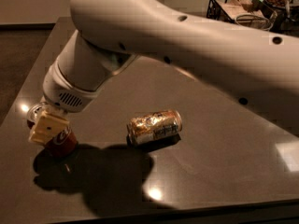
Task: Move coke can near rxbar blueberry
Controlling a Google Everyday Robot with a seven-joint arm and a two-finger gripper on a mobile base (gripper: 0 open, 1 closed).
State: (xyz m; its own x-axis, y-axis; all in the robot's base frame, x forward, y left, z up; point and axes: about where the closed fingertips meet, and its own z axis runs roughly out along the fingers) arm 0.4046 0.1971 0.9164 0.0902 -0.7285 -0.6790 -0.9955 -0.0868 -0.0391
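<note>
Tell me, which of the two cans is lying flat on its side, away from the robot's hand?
The gold-and-silver can, lying alone in the middle of the table. The red coke can is far left, right under the gripper.

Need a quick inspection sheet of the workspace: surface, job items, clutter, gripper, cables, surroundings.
Surface: dark glossy table with glare spots.
Job's things: coke can near the left edge, partly covered by the gripper; blueberry bar nothing seen.
Clutter: gold can lying on its side mid-table, apart from the coke can.
Grippers: gripper at the coke can, overlapping its upper part.
Cables: nothing seen.
Surroundings: wire basket at the back right, beyond the arm.
</note>
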